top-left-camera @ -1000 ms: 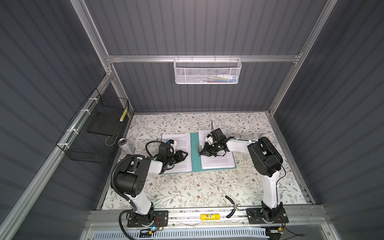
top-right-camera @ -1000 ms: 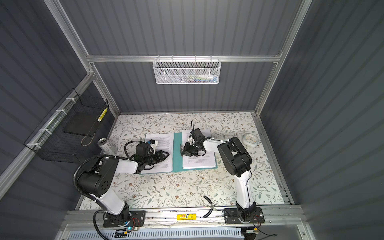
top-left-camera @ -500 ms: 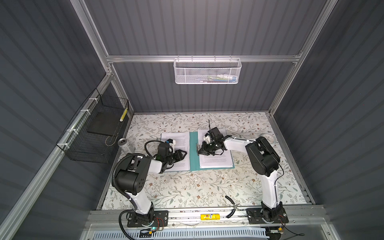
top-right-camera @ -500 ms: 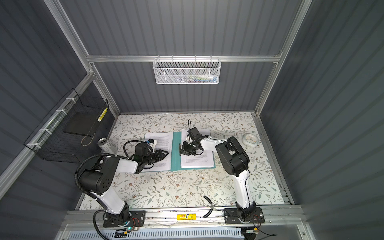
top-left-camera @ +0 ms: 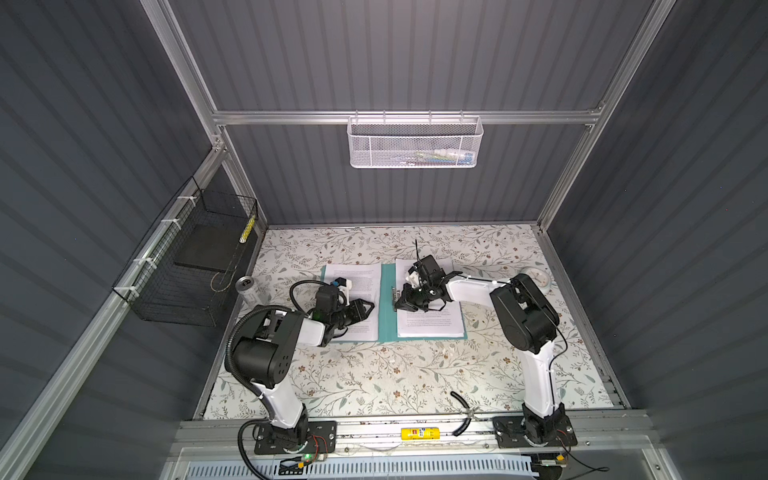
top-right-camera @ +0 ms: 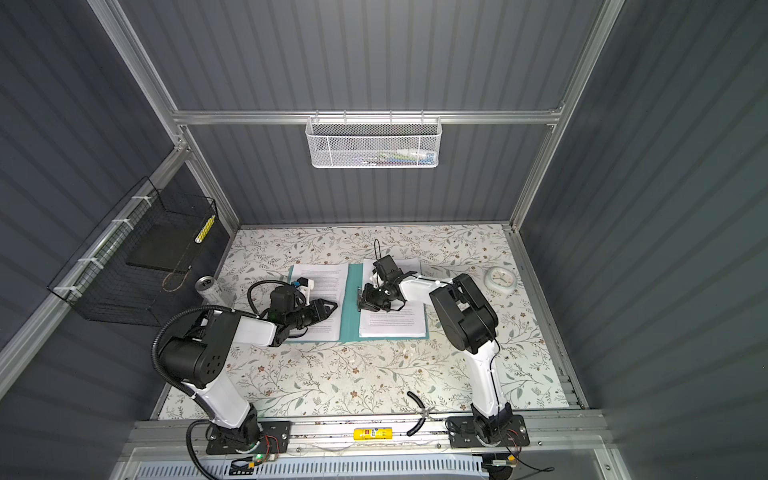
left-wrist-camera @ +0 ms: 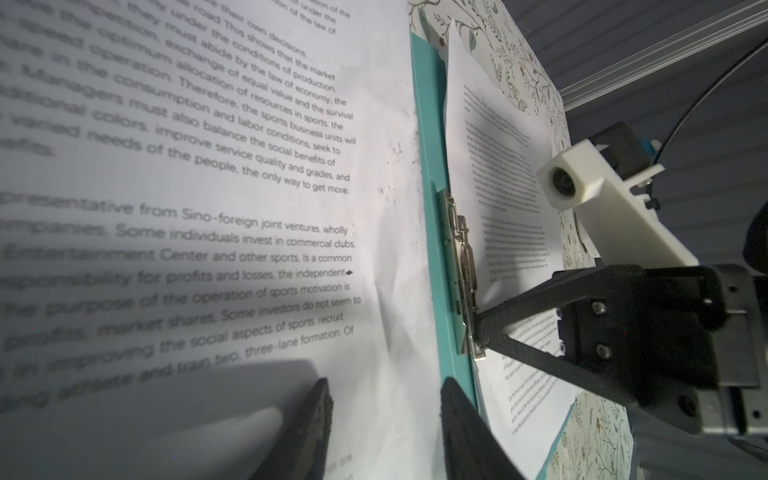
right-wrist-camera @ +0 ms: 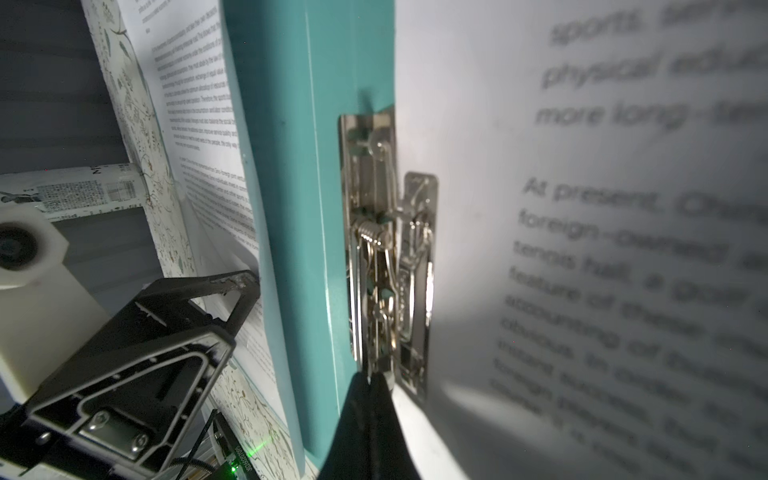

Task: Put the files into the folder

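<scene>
The teal folder [top-left-camera: 386, 299] [top-right-camera: 350, 299] lies open on the floral table. One of the files [top-left-camera: 357, 274], a printed white sheet, covers its left cover, and more files [top-left-camera: 428, 324] lie on the right cover. A metal clip [right-wrist-camera: 386, 257] [left-wrist-camera: 461, 266] runs along the spine. My right gripper [top-left-camera: 397, 303] [right-wrist-camera: 370, 380] is shut, its tips touching one end of the clip. My left gripper [top-left-camera: 371, 306] [left-wrist-camera: 385, 382] is open and low over the left sheet's inner margin [left-wrist-camera: 390, 249], one finger beside the teal spine [left-wrist-camera: 430, 166].
A drink can [top-left-camera: 248, 286] stands at the table's left edge by a black wire basket [top-left-camera: 187, 266]. A round white clock [top-left-camera: 536, 278] lies at the right. A white mesh basket [top-left-camera: 415, 143] hangs on the back wall. A pair of black-handled pliers sits near the front rail.
The right arm's elbow has drifted slightly left while its tips stay at the clip. The left gripper has hardly moved.
</scene>
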Motion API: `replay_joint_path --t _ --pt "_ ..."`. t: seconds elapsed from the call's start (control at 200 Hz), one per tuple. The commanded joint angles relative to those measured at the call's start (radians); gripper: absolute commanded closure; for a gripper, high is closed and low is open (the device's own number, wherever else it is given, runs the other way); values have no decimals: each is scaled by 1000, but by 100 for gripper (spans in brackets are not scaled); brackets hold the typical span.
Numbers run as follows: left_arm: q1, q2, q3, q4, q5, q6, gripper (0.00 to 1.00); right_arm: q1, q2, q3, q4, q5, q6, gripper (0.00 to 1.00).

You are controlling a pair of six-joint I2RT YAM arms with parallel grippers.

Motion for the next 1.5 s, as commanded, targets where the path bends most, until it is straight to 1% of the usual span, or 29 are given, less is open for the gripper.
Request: replay_joint_path --t 0.0,0.05,0.16,0.49,0.666,0.866,1.171,1.336,1.496 --pt "-4 44 -19 -127 1 4 55 19 41 -63 18 -52 64 100" --pt "-4 45 -20 -124 0 1 55 19 29 -69 48 -66 85 100" --pt "-4 49 -20 -120 4 -1 55 20 10 -62 50 -73 92 100" --pt "-4 42 -25 -125 -11 -3 55 14 -12 -61 20 -57 89 100" --pt "-4 35 -20 -137 -22 -3 55 9 -10 -62 -58 9 45 100" --pt "-4 40 -21 -146 -29 1 55 -13 -30 -116 -67 49 23 100" --pt "-4 52 -18 -149 -29 4 55 -19 39 -119 -51 65 26 100" --pt "-2 60 -14 -151 -30 7 55 -20 71 -96 -117 123 -9 100" --pt "-2 64 -13 -153 -31 7 55 -38 61 -120 -115 139 -18 100"
